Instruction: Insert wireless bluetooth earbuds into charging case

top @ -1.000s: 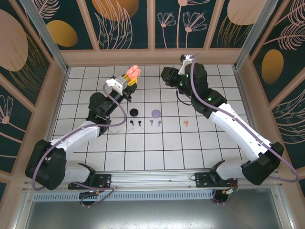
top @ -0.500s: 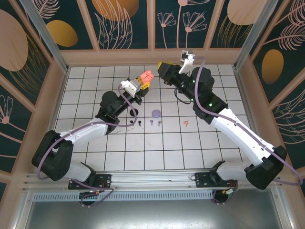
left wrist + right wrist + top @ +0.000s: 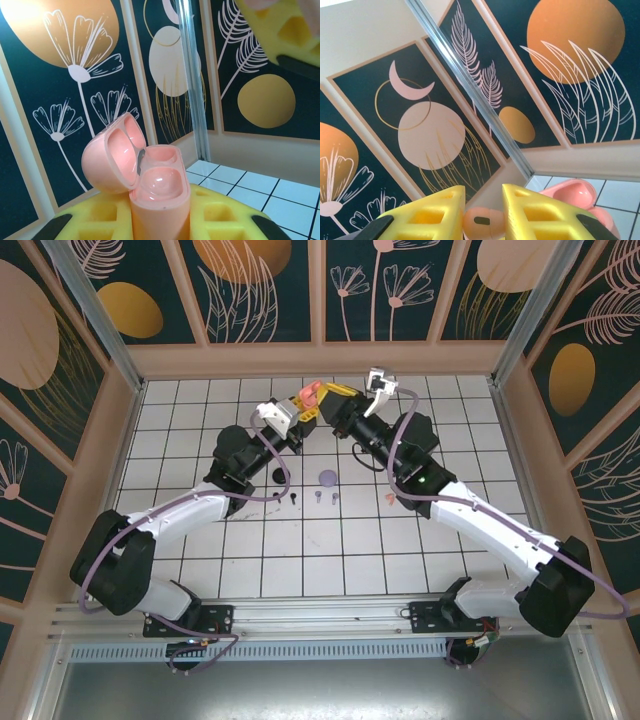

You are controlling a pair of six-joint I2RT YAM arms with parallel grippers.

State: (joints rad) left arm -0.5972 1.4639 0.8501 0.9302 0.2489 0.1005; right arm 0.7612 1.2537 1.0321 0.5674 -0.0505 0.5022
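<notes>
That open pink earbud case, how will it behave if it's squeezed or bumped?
The pink case looks glossy and hard, so probably stiff but slippery in the left gripper. Its hinged lid stands open; a bump would likely swing it. Small and hollow, probably light.

We look down on a white tabletop (image 3: 330, 560) ruled into square tiles by dark grid lines, evenly lit with only soft shadows. A beige wooden frame (image 3: 320, 358) borders it at 9, 12 and 3 o'clock. Above the frame rise dark teal wall panels (image 3: 400, 285) painted with orange discs and pale line-drawn flowers and leaves. Aluminium posts (image 3: 88, 310) stand at 11 and 1 o'clock. At 6 o'clock a metal rail (image 3: 320, 612) runs across, with a grey sheet (image 3: 320, 690) beyond it.
</notes>
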